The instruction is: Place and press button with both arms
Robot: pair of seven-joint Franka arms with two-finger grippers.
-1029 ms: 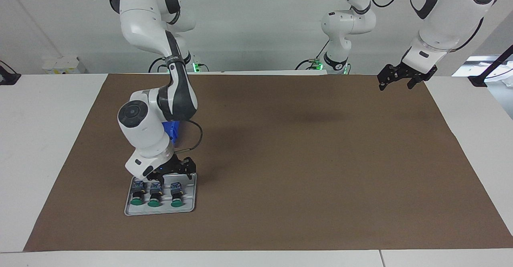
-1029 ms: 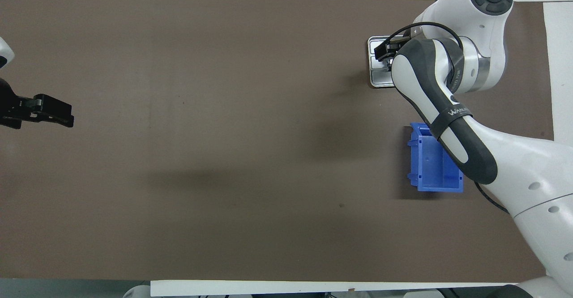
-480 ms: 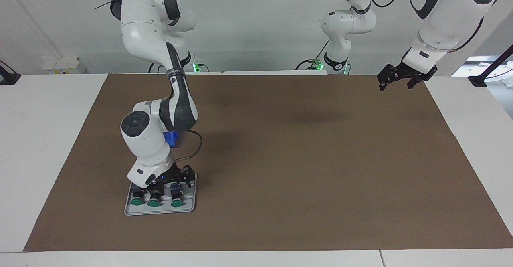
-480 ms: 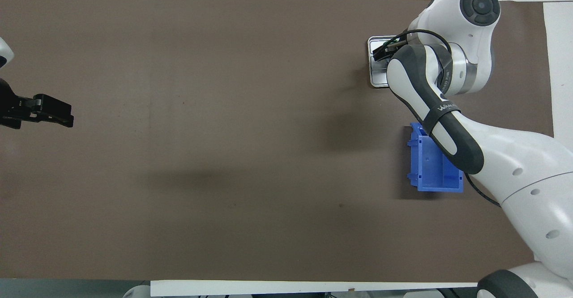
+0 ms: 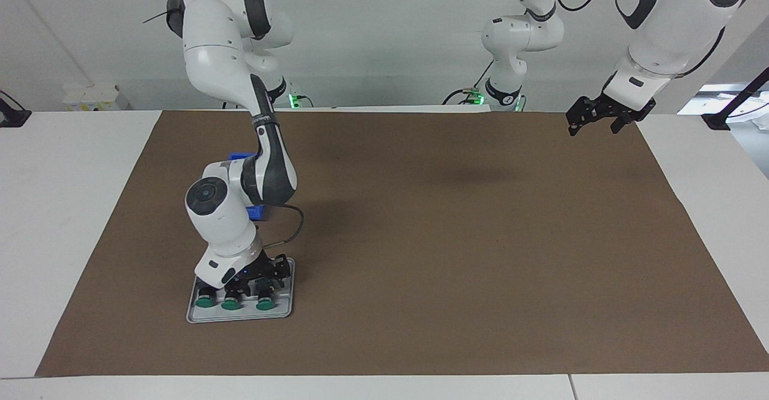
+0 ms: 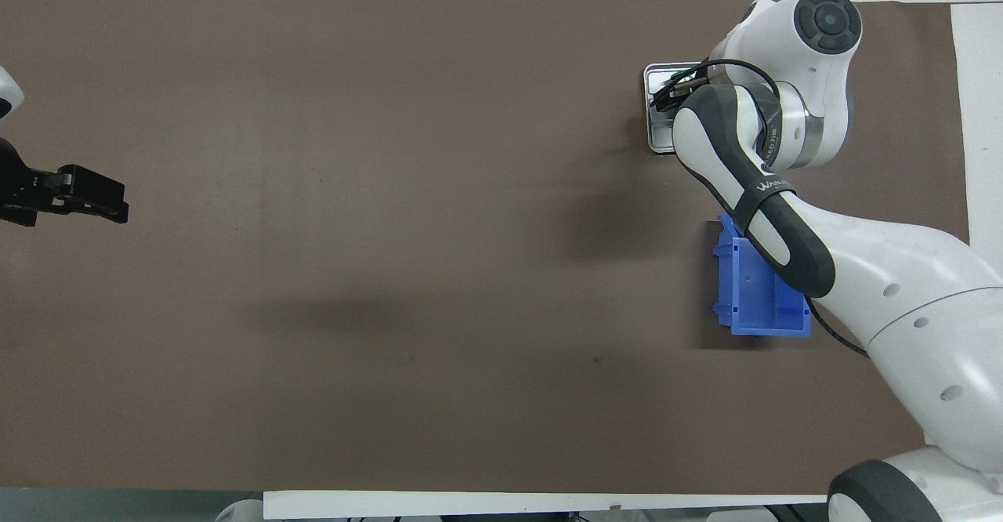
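Over the grey tray toward the right arm's end of the counter, the right gripper has dropped onto the buttons and begun pinching in, grip unconfirmed, while the left gripper waits spread wide

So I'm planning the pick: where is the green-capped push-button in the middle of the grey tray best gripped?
Grip the green-capped push-button across its black cylindrical body, coming from above: it lies flat in the grey tray, cap pointing away from the robots, neighbours beside it.
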